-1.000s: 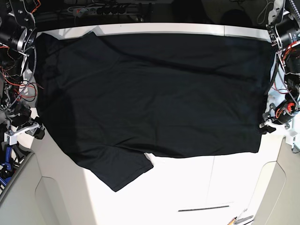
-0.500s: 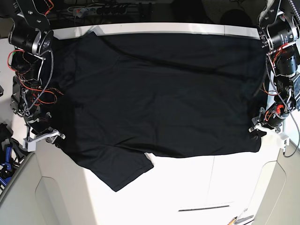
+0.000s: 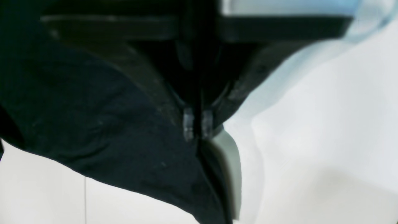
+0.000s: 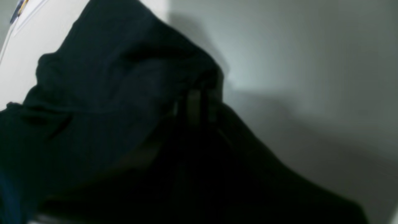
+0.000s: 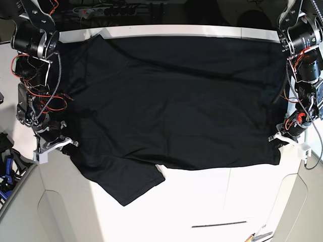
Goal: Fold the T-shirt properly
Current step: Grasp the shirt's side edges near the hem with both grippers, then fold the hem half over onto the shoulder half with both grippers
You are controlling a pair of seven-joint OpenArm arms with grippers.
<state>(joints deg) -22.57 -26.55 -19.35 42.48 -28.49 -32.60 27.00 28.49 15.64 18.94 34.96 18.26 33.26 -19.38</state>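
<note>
A: What takes up most of the base view?

B: The tabletop (image 5: 202,201), white and broad; nearly all of its far half lies under the T-shirt (image 5: 171,106), which is black, matte and spread flat, reaching to the far edge; one sleeve (image 5: 128,179) juts toward the near side at the lower left of the view.

A: And the arms?

B: One stands at each side edge of the cloth; the right arm (image 5: 33,75) is on the view's left, hung with red wires; the left arm (image 5: 303,65) is on the view's right.

A: How do the end effectors stand?

B: The left end effector (image 3: 197,124) has its two clear fingertips (image 3: 188,123) drawn together on the T-shirt's edge, with black fabric pinched between them and hanging below, over the white surface; in the base view it sits at the near corner of the hem on that side (image 5: 282,138).

A: The right one?

B: The right end effector (image 4: 199,104) is dim and blurred in its wrist view; its fingers sit close together with dark cloth bunched around and over them, so it appears clamped on the T-shirt too; the base view places it at the cloth's edge just above the sleeve (image 5: 53,143).
</note>
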